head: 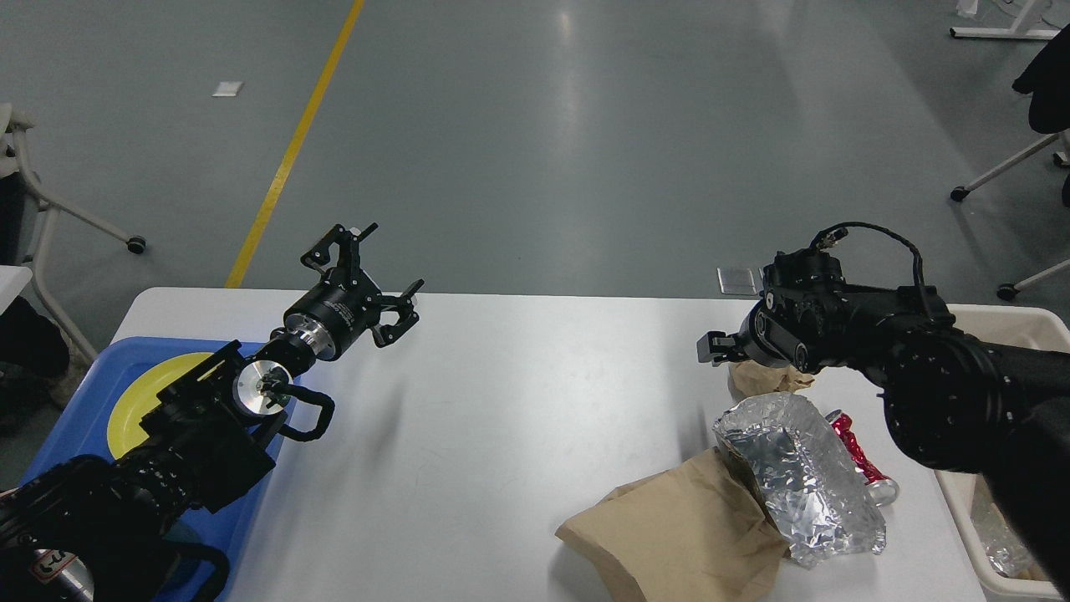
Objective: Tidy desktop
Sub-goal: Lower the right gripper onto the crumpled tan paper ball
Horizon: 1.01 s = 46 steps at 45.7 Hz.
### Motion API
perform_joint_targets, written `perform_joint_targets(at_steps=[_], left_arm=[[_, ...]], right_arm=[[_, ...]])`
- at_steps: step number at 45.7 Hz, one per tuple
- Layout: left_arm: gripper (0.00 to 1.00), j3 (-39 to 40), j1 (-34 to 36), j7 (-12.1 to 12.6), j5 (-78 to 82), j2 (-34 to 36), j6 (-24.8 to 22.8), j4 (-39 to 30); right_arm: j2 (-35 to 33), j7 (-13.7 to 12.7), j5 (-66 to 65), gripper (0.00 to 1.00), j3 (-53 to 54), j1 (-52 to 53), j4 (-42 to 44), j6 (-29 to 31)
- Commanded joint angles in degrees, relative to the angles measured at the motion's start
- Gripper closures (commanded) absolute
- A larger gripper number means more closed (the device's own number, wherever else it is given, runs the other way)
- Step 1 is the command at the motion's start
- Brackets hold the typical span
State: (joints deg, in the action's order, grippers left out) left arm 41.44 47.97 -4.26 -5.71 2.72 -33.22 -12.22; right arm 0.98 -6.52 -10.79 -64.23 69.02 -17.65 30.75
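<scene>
The white desktop (501,418) carries litter at its right end: a crumpled brown paper ball (765,381), a crushed foil wrap (794,468), a flat brown paper bag (677,535) and a crushed red can (861,460). My right gripper (717,348) hangs low at the paper ball's far left edge. It is dark and seen end-on, so its fingers cannot be told apart. My left gripper (374,269) is open and empty above the desktop's far left part.
A blue tray (75,418) with a yellow plate (142,393) lies at the left end under my left arm. A beige bin (1003,313) stands off the right edge, mostly behind my right arm. Chair legs stand on the floor beyond.
</scene>
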Motion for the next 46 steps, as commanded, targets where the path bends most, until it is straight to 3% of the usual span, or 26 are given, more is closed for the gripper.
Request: perform_joint_targets(at_steps=[1, 17, 28, 34, 41, 46], left_arm=[[0.03, 0.04, 0.02, -0.05, 0.00, 0.00, 0.00, 0.00], [0.03, -0.04, 0.02, -0.05, 0.00, 0.00, 0.00, 0.00], [0.03, 0.04, 0.02, 0.04, 0.00, 0.00, 0.00, 0.00], [0.03, -0.05, 0.02, 0.04, 0.00, 0.00, 0.00, 0.00], [0.03, 0.04, 0.02, -0.05, 0.00, 0.00, 0.00, 0.00], [0.03, 0.04, 0.02, -0.05, 0.00, 0.00, 0.00, 0.00]], right_arm=[[0.08, 0.02, -0.02, 0.00, -0.02, -1.87, 1.66, -0.60], [0.34, 0.02, 0.24, 0.00, 0.07, -5.56, 2.98, -8.25], [0.34, -0.07, 0.68, 0.04, 0.16, -5.91, 2.98, -8.95], [0.34, -0.07, 0.85, 0.25, 0.16, -5.91, 2.80, -8.61], [0.43, -0.25, 0.94, 0.72, 0.42, -5.83, 1.92, -7.29], [0.43, -0.25, 1.03, 1.00, 1.04, -5.65, 1.92, -3.87]])
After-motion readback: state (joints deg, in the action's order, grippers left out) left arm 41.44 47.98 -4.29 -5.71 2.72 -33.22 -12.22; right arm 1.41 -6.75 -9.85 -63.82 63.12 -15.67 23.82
